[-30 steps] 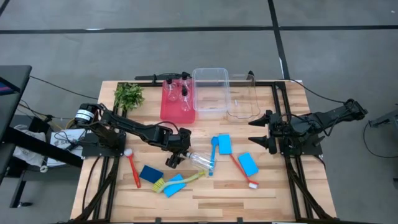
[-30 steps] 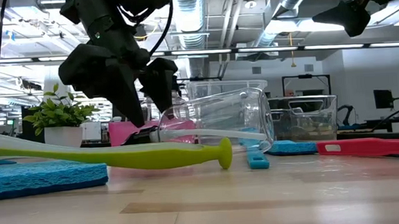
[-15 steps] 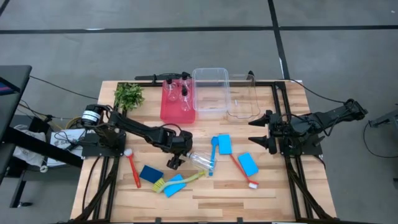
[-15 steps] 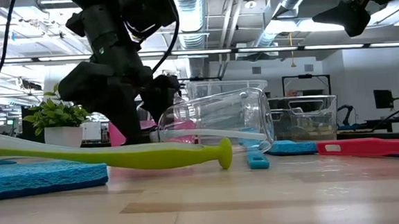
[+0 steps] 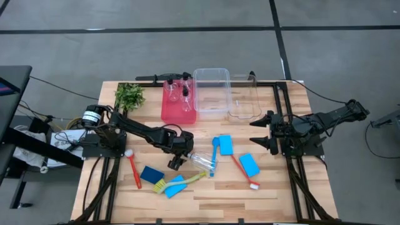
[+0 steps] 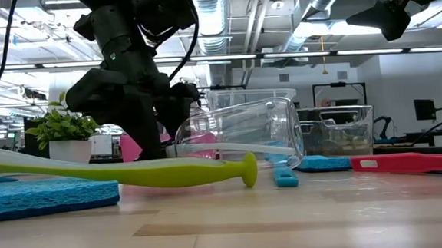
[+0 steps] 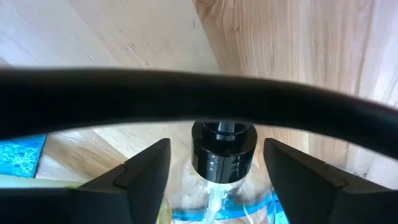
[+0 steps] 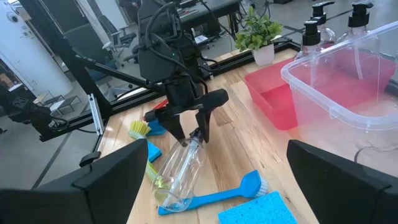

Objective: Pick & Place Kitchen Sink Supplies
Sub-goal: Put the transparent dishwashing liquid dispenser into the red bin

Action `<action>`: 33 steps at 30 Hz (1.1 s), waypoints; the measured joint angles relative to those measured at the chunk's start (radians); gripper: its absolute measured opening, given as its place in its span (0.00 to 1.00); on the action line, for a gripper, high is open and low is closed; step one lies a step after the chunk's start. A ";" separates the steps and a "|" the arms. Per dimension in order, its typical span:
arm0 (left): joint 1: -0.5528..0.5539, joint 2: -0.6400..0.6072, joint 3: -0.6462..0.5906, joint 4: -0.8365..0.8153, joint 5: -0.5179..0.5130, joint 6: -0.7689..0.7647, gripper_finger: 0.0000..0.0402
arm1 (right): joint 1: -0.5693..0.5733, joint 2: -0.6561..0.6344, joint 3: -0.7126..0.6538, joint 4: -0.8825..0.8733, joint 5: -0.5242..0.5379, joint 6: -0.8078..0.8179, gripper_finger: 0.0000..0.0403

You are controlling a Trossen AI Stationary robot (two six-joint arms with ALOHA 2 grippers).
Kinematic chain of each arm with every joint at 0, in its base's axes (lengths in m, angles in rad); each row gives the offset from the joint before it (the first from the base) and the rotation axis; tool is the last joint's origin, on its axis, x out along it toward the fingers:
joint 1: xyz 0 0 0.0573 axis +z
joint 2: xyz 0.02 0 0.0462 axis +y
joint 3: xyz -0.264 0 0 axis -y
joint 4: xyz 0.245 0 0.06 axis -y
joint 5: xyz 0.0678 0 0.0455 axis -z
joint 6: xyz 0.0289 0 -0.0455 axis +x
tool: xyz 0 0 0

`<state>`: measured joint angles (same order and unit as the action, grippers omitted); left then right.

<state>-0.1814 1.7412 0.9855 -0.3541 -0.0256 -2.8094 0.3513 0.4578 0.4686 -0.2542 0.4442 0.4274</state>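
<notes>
At the centre of the high view, the left gripper (image 5: 175, 162) straddled the fallen bottle (image 5: 201, 162)'s black cap with jaws wide; closing off-centre, they might roll it away across the worktop (image 5: 219, 200).

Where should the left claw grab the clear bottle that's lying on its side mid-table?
Grip it at the black cap and the neck just below, coming straight down from above. The clear bottle lies flat with its cap toward the left claw, whose open fingers already straddle the cap. The neck is the narrowest part; the round body looks likelier to roll or slip.
</notes>
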 joint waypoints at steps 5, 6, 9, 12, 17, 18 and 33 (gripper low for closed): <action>0.000 0.000 0.000 -0.001 0.000 0.000 0.54 | 0.000 0.000 0.000 0.000 0.000 0.000 0.94; 0.000 0.000 0.000 -0.001 -0.001 0.001 0.53 | 0.000 0.000 0.000 0.000 0.000 0.000 0.94; 0.000 0.000 0.000 -0.001 -0.004 0.002 0.47 | 0.000 0.000 0.000 0.000 0.000 0.000 0.94; 0.000 0.000 0.000 -0.001 -0.007 0.003 0.43 | 0.000 0.000 0.000 0.000 0.000 0.000 0.94; 0.000 0.000 0.000 -0.001 -0.013 0.007 0.37 | 0.000 0.000 0.000 0.000 0.000 0.000 0.94; 0.000 0.000 0.000 0.000 -0.018 0.008 0.36 | 0.000 0.000 0.000 0.000 0.000 0.000 0.94; 0.000 -0.007 0.000 0.012 -0.033 0.033 0.36 | 0.000 0.000 0.000 0.000 0.000 0.000 0.94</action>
<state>-0.1818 1.7344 0.9855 -0.3420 -0.0589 -2.7766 0.3512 0.4580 0.4686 -0.2539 0.4442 0.4274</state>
